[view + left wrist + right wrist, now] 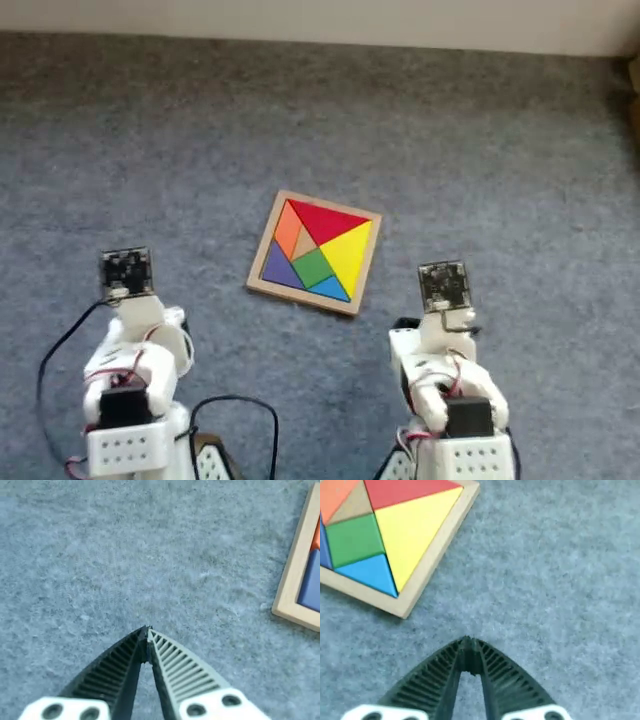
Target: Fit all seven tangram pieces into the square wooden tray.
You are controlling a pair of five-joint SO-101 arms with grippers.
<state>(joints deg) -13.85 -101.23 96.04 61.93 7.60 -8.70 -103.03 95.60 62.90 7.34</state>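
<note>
The square wooden tray [365, 262] lies on the grey carpet between the two arms, turned slightly. Inside it sit a red triangle [326, 219], a yellow triangle [350, 254], a green square [313, 267], an orange piece [288, 236], a tan triangle [304, 241], a purple piece [276, 268] and a light blue triangle [330, 288]. My left gripper [147, 631] is shut over bare carpet, with the tray corner [292, 605] off to one side. My right gripper [466, 641] is shut over carpet a short way from the tray's edge [436, 562]. Both hold nothing.
The two arm bases [125, 420] [455, 420] stand at the near edge of the carpet, with a black cable [235, 405] looping beside the left one. A pale wall strip [320, 20] runs along the far side. Open carpet surrounds the tray.
</note>
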